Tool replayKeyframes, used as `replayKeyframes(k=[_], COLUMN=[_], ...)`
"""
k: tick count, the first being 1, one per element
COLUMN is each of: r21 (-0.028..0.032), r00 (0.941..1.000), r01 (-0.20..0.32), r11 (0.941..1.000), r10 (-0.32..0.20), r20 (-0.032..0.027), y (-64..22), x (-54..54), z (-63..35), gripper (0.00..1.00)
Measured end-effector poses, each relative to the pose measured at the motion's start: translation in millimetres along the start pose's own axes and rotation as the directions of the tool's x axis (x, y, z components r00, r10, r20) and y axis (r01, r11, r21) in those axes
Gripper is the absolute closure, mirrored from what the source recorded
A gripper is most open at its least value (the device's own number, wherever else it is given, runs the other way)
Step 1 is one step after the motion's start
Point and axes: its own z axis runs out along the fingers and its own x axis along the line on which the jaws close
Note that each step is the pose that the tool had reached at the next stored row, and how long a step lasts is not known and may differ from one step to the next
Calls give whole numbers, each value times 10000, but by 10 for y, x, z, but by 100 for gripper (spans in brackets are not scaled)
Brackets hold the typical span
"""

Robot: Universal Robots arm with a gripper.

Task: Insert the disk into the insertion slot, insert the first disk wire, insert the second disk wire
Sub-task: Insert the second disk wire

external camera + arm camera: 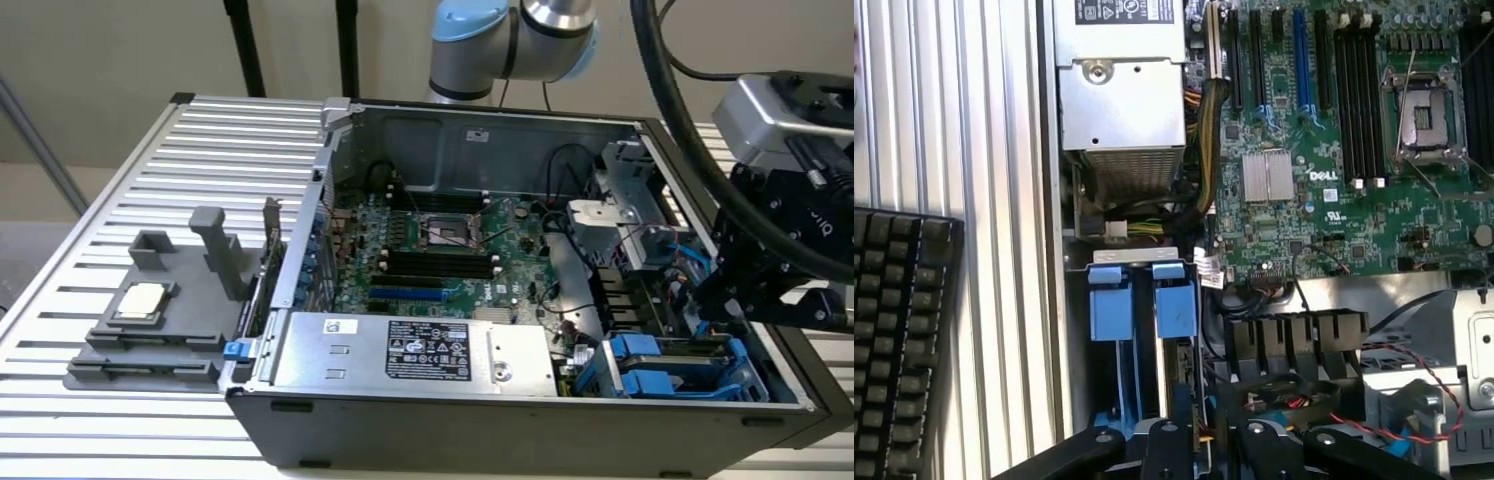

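From my feed: arm [514,40] has silver tube joints with light-blue caps. Thick black cables [667,80] run to a grey camera box [774,115] above the black gripper [747,300], white lettering on its side.

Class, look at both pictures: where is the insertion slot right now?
The insertion slot sits in the case's front corner at the exterior view's right, beside the silver power supply box; in the wrist view its blue tabs lie just beyond the gripper.
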Motion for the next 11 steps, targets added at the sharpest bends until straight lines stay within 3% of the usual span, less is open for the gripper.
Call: replayKeyframes(k=[2,5,9,10,11], r21=[-1,-1,0,3,10], r00=[10000,10000,10000,10000,9999], r01=[9,6,8,8,5], r11=[10000,10000,10000,10000,10000], r10=[-9,-6,-8,-8,-5], r20=[0,-1,-9,-41,-118], y=[5,17,38,42,45], x=[-5,-35,-190,-226,-250], z=[-53,-50,-33,-29,-25], gripper=[75,75,75,75,75])
